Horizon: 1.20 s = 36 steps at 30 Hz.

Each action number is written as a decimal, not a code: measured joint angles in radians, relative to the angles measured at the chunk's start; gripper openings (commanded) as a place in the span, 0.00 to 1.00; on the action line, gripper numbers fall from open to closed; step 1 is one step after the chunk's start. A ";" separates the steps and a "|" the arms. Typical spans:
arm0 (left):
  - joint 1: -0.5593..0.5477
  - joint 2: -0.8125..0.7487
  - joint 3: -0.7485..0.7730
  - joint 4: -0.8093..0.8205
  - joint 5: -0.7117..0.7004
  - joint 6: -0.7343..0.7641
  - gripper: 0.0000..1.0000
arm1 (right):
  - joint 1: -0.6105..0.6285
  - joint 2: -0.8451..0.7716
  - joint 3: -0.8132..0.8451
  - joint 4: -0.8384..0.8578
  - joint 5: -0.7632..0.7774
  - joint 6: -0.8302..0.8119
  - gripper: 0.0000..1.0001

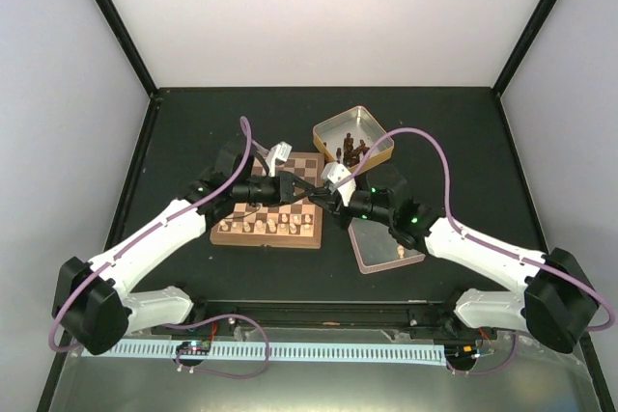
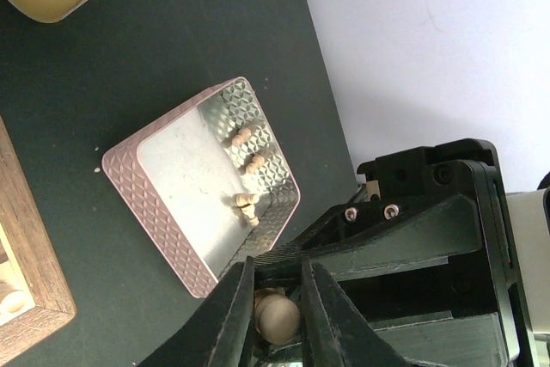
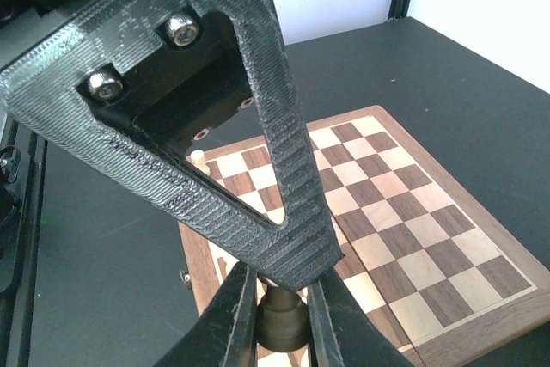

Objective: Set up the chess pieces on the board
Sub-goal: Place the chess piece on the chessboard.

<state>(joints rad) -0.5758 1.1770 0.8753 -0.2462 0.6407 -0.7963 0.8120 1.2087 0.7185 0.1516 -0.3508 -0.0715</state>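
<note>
Pale chess pieces [image 1: 259, 227] line the near row of the board [image 1: 301, 211] from above; at the left wrist the left gripper [image 2: 277, 294] pinches a cream pawn [image 2: 277, 317] in its jaws; at the right wrist the right gripper [image 3: 280, 298] has its jaws pressed on seemingly the same pawn, so I judge a handover, and the right must release next.

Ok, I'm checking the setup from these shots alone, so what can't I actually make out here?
Pale piece in the left gripper: left wrist view, its fingers hide all but a rounded end.
Dark thing in the right gripper: right wrist view, the left gripper's finger covers its top.
Pieces on the board: top view, too small to name; the arms cover its middle.
</note>
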 measured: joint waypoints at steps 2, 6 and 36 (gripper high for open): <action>0.003 -0.002 -0.005 0.000 0.000 -0.005 0.08 | 0.000 0.002 0.000 0.000 0.000 0.003 0.10; 0.007 -0.011 -0.014 0.000 -0.005 -0.008 0.01 | 0.000 0.011 0.003 0.005 0.000 0.012 0.15; 0.216 -0.055 -0.106 -0.359 -0.765 0.211 0.01 | 0.003 -0.155 -0.084 -0.115 0.310 0.461 0.64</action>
<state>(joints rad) -0.3603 1.1217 0.7692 -0.6048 -0.1242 -0.5858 0.8150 1.0538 0.6350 0.0368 -0.0410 0.3893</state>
